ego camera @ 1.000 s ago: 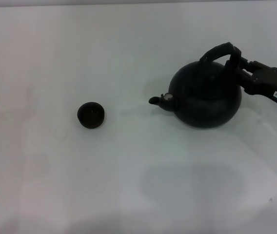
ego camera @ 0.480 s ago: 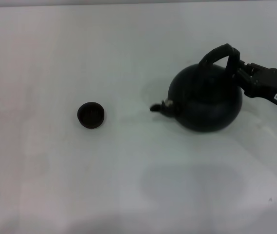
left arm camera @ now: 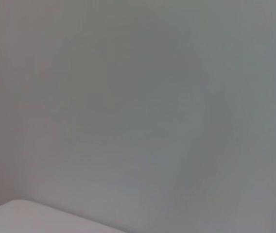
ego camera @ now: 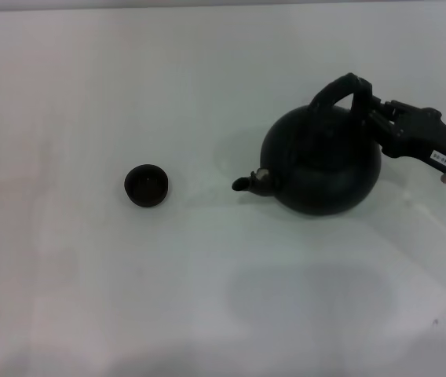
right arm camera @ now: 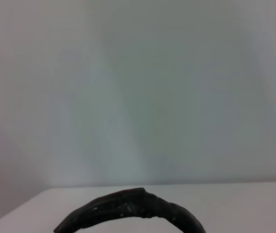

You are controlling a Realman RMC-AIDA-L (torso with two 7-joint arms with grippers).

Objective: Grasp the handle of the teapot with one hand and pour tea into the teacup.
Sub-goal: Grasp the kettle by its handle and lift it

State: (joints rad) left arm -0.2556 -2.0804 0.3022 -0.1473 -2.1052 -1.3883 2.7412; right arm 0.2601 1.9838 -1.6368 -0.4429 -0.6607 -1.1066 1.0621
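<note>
The large round matte-black teapot (ego camera: 321, 163) hangs above the white table at the right, its short spout (ego camera: 245, 183) pointing left toward the teacup. My right gripper (ego camera: 371, 102) comes in from the right edge and is shut on the black arched handle (ego camera: 341, 88). The handle's ribbed arch also shows in the right wrist view (right arm camera: 128, 212). The tiny dark teacup (ego camera: 146, 185) stands on the table to the left of the spout, well apart from it. No tea shows. My left gripper is out of view.
The white table (ego camera: 207, 298) spreads all around the cup and the pot. The teapot's faint shadow (ego camera: 309, 294) lies on the table to its left. The left wrist view shows a plain grey wall and a corner of the white table.
The teapot has moved a little to the left toward the teacup, held by my right gripper, and its spout has dipped slightly. The teacup has not moved.
</note>
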